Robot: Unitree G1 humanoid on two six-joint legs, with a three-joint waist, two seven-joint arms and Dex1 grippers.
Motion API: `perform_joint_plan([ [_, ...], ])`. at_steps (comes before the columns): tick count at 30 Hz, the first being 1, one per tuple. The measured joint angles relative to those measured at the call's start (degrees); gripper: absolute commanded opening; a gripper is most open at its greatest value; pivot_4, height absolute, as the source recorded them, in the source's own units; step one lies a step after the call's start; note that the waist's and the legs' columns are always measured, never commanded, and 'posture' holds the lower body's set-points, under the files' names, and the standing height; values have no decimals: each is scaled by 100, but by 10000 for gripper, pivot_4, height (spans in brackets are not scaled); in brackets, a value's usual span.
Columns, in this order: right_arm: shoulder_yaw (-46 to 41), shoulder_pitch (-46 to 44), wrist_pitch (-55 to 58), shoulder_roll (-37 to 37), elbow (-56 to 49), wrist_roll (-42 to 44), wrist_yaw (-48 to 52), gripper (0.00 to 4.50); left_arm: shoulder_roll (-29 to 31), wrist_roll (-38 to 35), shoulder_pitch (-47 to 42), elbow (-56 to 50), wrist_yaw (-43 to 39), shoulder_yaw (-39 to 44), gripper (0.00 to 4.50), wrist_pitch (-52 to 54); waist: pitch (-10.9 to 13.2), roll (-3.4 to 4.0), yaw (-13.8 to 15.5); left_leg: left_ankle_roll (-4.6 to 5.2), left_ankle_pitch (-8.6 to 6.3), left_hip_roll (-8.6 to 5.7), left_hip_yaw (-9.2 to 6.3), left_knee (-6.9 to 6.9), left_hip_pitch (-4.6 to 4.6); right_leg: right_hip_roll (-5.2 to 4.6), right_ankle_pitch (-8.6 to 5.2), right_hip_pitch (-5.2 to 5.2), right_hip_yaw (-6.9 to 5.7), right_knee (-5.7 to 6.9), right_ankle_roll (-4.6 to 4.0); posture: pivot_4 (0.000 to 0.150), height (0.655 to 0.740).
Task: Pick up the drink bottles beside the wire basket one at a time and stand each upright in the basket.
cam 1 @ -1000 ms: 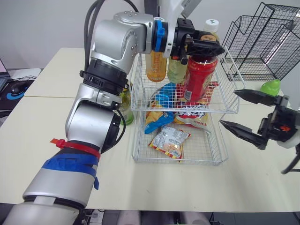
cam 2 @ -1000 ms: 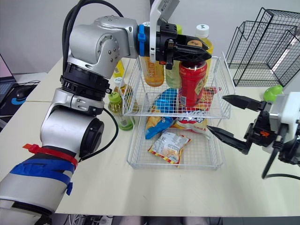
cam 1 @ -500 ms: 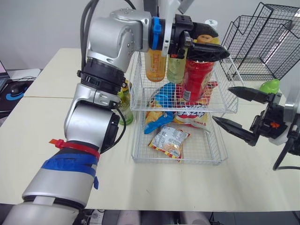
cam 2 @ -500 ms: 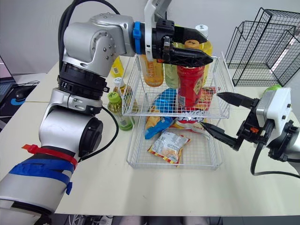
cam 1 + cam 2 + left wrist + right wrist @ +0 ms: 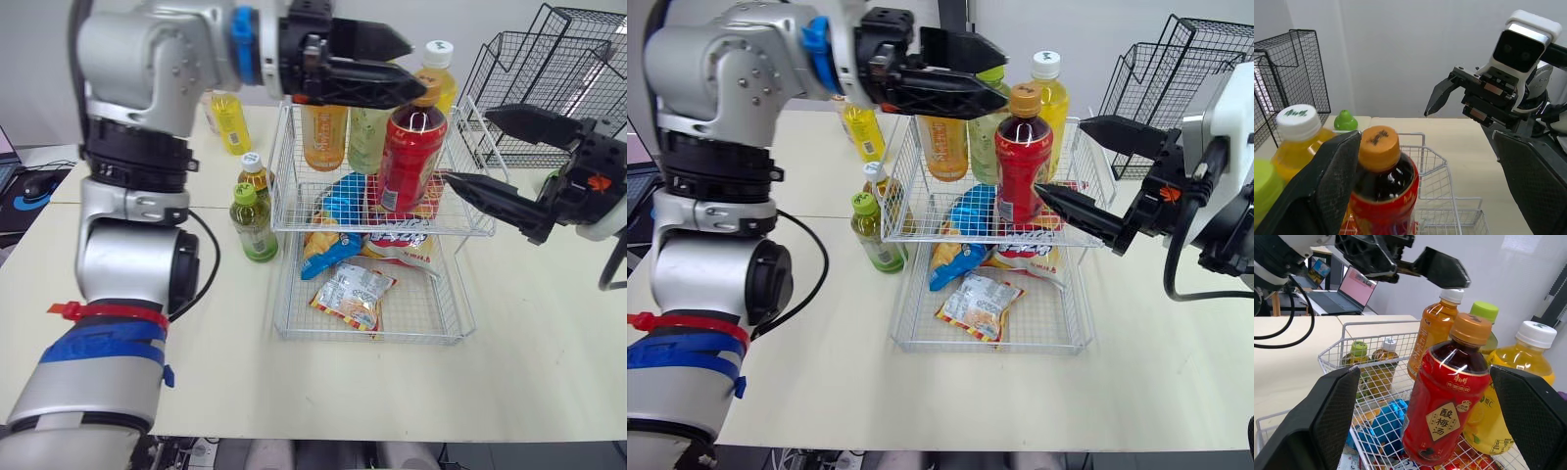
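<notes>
A red drink bottle (image 5: 411, 157) with an orange cap stands upright in the upper tier of the white wire basket (image 5: 286, 191). My left gripper (image 5: 413, 70) is open at cap height, and the cap sits beside one finger (image 5: 1334, 169) without being held. My right gripper (image 5: 468, 147) is open too, just right of the basket, fingers pointing at the red bottle (image 5: 1447, 406). An orange tea bottle (image 5: 326, 132), a green-capped bottle (image 5: 367, 137) and a yellow bottle (image 5: 438, 73) also stand in the basket. Left of it stand a green bottle (image 5: 253, 220), a brown bottle (image 5: 255, 176) and a yellow bottle (image 5: 230, 117).
Snack packets (image 5: 355, 294) lie in the basket's lower tier. Black wire racks (image 5: 549, 78) stand at the back right, with a small green object (image 5: 566, 181) in front of them. A mouse and pad (image 5: 29, 186) lie at the far left.
My left gripper has opened, let go of the red bottle and drawn back to the left. My right gripper has risen and moved in toward the basket.
</notes>
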Motion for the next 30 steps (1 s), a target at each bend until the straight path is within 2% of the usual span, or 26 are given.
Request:
perform_joint_plan([
  [8, 103, -130, 202, -38, 52, 103, -7, 45000, 797, -431, 782, -756, 352, 659, 44834, 454, 0, 0, 18, 0, 0, 2, -3, 3, -2, -5, 0, 1, -3, 1, 0, 1500, 7360],
  [13, 47, 86, 255, -152, 61, 84, 134, 45000, 1201, -685, 1180, -1114, 779, 1081, 44834, 793, 0, -1, 23, 0, 0, 3, -6, 5, -2, -4, 0, 2, -7, 3, 0, 1500, 7360],
  [19, -302, 590, 336, -448, -21, 104, 620, 45000, 2358, -680, 2056, -1309, 1062, 1526, 44834, 775, 0, -1, -4, 0, 0, 6, -2, 2, 3, -2, 0, -1, -3, 4, 0, 1500, 7360],
  [22, -368, 706, 332, -565, -78, 102, 912, 45000, 2744, -581, 2719, -1318, 1188, 1838, 44834, 574, -1, -1, -4, 1, 0, 7, -3, 1, 8, -4, 0, 5, -6, 5, -1, 1500, 7360],
  [27, -167, 734, 247, -463, -379, 139, 1117, 45000, 2869, -470, 4075, -1379, 1442, 2278, 44834, 225, -7, -12, 17, 1, 0, 17, -4, 2, 7, -12, 0, 5, -8, 6, -1, 1500, 7360],
  [30, 18, 813, 120, -252, -591, 88, 1103, 45000, 2574, -498, 4764, -1837, 1713, 2474, 44834, 23, -10, -17, 58, 1, 0, 15, -6, 2, 7, -33, 0, 9, -12, 4, 0, 1500, 7360],
])
